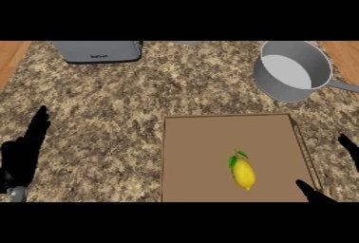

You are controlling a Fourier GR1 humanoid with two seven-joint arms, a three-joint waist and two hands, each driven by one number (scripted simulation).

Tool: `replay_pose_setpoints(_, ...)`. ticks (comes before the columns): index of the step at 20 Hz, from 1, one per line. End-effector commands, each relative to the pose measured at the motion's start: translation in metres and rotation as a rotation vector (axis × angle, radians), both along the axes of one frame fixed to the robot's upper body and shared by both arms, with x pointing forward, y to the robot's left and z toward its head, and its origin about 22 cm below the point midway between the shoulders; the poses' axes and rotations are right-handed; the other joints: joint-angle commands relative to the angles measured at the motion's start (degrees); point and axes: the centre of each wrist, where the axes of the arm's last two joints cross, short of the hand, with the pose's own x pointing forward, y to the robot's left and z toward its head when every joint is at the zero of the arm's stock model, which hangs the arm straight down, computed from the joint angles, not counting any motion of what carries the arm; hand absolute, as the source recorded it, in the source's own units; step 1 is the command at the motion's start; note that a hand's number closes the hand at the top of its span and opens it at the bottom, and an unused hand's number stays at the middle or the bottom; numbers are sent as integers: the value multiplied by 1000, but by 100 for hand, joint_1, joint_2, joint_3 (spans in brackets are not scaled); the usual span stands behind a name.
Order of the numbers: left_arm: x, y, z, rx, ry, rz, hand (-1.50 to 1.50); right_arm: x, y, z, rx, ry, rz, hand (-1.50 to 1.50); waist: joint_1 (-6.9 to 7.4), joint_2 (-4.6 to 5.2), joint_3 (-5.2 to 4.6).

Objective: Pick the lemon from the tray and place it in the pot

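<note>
At the lower right of the frame we see our right hand [313, 192], only partly in view: one black digit rises over the tray's lower right corner and another shows at the right edge, spread well apart with nothing between them. Just to its left the lemon [243, 173] lies on the brown tray [203, 142], just below the tray's middle, its green leaves pointing toward the top of the frame; the hand is near it but not touching. The tray sits on the speckled granite counter [119, 104]. In the upper right the grey pot [291, 71] stands, well apart from the lemon, its handle running off to the right. At the lower left our left hand [24, 152] rests with straight fingers up. In the upper left sits a grey appliance [98, 51].
</note>
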Motion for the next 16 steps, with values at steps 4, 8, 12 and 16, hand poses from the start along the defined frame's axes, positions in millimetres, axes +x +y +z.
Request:
replay_pose_setpoints(4, 1, -4, 4, 2, 19, -41, 0, -31, 44, 52, -91, 177, 0, -150, 248, 76, 0)
replay_pose_setpoints(8, 4, -6, 10, -12, -5, -57, 0, -26, 56, 78, -148, 324, 17, -150, 314, 85, 4)
replay_pose_setpoints(12, 13, -7, 12, 9, -8, -68, 0, -7, 76, 76, -226, 537, 53, -150, 450, 138, -7)
replay_pose_setpoints(16, 12, -9, 6, -5, -1, -90, 0, 9, 83, 83, -274, 754, 61, -150, 489, 153, -8)
